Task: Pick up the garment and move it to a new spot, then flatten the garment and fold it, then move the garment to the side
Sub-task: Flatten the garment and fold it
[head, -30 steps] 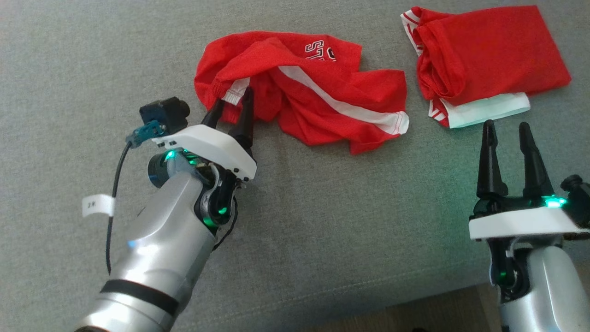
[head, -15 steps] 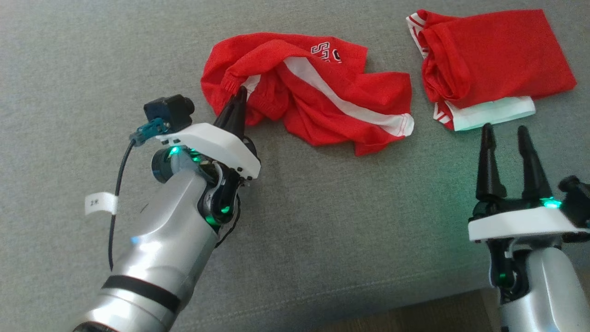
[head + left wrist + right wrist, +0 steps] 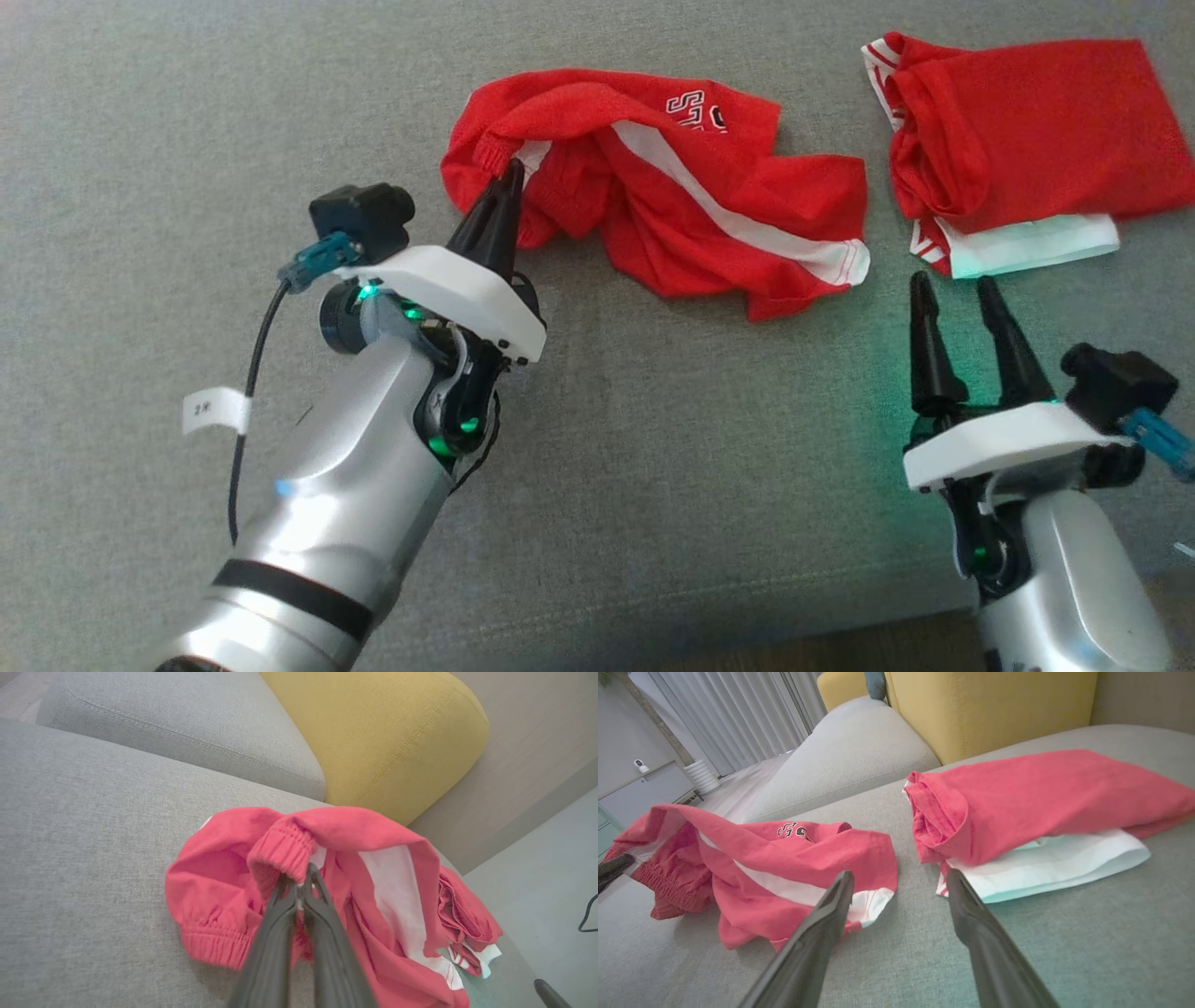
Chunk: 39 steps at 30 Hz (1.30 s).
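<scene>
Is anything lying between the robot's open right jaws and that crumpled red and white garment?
Nothing visible. Only bare grey fabric sofa cushion separates the right jaws from the crumpled red and white garment. The left jaws are shut on its waistband.

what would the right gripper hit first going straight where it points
Probably the folded garment's near corner. The right gripper aims close to the gap beside it, so it could meet sofa instead; depth is unclear.
</scene>
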Motion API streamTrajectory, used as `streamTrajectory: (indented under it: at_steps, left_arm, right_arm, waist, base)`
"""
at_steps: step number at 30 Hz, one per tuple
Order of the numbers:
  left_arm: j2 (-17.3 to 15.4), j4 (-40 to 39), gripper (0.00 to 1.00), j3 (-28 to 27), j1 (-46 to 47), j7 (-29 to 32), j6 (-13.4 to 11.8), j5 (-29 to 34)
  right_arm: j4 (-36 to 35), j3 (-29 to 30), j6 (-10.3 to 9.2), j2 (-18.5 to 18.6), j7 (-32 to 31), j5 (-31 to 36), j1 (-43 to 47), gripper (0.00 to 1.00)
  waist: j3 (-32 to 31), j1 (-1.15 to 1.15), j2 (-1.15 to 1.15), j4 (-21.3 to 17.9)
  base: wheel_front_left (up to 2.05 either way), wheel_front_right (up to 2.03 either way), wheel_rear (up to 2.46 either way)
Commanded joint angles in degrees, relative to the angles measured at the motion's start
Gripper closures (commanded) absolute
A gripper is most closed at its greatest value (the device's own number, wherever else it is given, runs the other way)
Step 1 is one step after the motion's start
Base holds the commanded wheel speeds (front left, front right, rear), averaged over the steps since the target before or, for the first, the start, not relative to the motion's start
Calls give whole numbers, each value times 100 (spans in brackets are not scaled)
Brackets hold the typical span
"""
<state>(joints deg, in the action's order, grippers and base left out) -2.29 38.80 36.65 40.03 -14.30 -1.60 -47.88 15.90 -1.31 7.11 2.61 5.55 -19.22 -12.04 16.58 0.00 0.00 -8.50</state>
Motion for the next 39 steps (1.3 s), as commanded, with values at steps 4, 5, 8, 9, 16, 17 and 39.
streamTrajectory:
  at_steps: [4, 5, 8, 9, 16, 17, 39]
  left_arm:
    - [-59, -276, 100, -144, 55, -69, -37, 93]
    - [-59, -295, 100, -134, 45, -69, -39, 100]
    - [-59, -354, 100, -94, 27, -69, -50, 108]
    - [-59, -372, 100, -78, 23, -69, -53, 108]
    - [-59, -463, 100, 32, 25, -69, -76, 89]
    - [-59, -474, 100, 46, 28, -70, -81, 86]
    - [-87, -505, 100, 169, 12, -70, -110, 64]
  right_arm:
    - [145, -228, 37, 27, -28, -192, -328, 0]
    - [249, -249, 37, 27, -68, -253, -376, 0]
    - [564, -290, 37, 27, -145, -366, -545, 0]
    - [669, -305, 37, 27, -165, -429, -609, 0]
    - [1468, -467, 37, 27, -286, -906, -1072, 0]
    - [1574, -505, 37, 27, -294, -951, -1137, 0]
    - [2754, -747, 37, 27, 346, -1201, -1874, 100]
  waist:
    - [-8, 0, 0, 41]
    - [-8, 0, 0, 53]
    - [2, 0, 0, 84]
    - [7, 0, 0, 93]
    - [40, 0, 0, 178]
    - [45, 0, 0, 193]
    - [-3, 0, 0, 305]
  base:
    - [0, 0, 0]
    - [0, 0, 0]
    - [0, 0, 0]
    - [0, 0, 0]
    - [0, 0, 0]
    - [0, 0, 0]
    - [0, 0, 0]
